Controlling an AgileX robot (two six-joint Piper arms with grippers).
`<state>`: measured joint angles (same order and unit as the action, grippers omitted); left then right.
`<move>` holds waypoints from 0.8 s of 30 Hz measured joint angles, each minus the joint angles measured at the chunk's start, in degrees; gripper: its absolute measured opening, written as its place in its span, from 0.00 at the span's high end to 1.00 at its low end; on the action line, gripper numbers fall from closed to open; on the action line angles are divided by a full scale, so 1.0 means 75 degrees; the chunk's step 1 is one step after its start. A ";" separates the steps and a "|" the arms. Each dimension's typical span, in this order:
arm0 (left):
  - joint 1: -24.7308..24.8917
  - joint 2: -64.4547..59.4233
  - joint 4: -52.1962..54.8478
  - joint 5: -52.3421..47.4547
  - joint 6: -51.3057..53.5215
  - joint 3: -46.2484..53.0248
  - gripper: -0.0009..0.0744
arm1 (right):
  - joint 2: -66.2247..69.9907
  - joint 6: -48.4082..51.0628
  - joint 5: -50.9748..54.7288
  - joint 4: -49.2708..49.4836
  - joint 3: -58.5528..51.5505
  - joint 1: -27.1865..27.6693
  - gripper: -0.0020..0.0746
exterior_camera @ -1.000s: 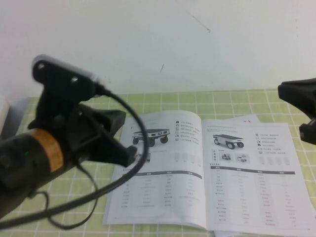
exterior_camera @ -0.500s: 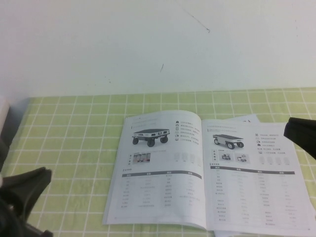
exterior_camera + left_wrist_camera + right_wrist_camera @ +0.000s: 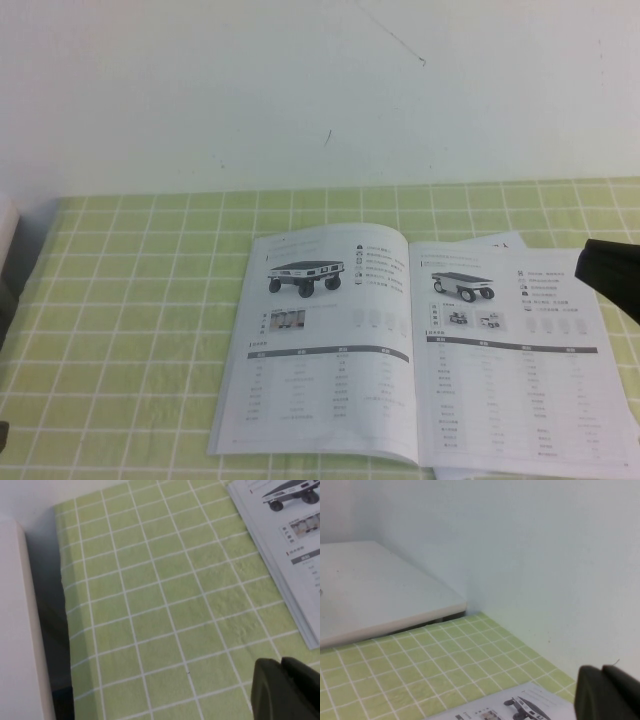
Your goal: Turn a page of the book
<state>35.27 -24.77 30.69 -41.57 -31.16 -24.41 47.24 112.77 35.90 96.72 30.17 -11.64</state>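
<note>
The book point(image 3: 400, 350) lies open and flat on the green checked cloth, both pages showing wheeled vehicles and tables. The right-hand page point(image 3: 520, 370) lies flat. The book's corner shows in the left wrist view point(image 3: 287, 530) and its top edge in the right wrist view point(image 3: 520, 705). My right gripper point(image 3: 600, 268) hangs at the right edge above the book's right side, shut and empty; it also shows in the right wrist view point(image 3: 602, 682). My left gripper point(image 3: 280, 677) is shut and empty over bare cloth left of the book, out of the high view.
The green checked cloth point(image 3: 140, 320) covers the table up to a white wall point(image 3: 300, 90). A white block point(image 3: 20, 630) stands along the cloth's left edge, and it also shows in the right wrist view point(image 3: 370, 590).
My left arm, which filled the left of the high view, has dropped out of it to the lower left. My right gripper has moved lower in that view, still at the right edge. The book has not moved.
</note>
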 joint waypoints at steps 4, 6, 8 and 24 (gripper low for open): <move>0.0000 0.0000 0.0000 -0.0178 0.0000 0.0000 0.99 | 0.0000 0.0000 -0.0018 0.0000 0.0000 0.0000 0.98; 0.0000 0.0000 0.0000 -0.0193 0.0000 0.0000 0.99 | 0.0000 0.0000 -0.0048 0.0000 -0.0012 0.0000 0.98; 0.0000 0.0000 0.0000 -0.0193 0.0000 0.0000 0.99 | 0.0000 0.0000 -0.0048 0.0000 -0.0012 0.0000 0.98; 0.0000 0.0000 0.0000 -0.0207 0.0023 0.0000 0.99 | 0.0000 0.0990 -0.2662 0.0128 -0.0044 0.0000 0.98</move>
<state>35.27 -24.77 30.69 -43.12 -30.98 -24.41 47.24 120.20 15.93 97.68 29.84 -11.64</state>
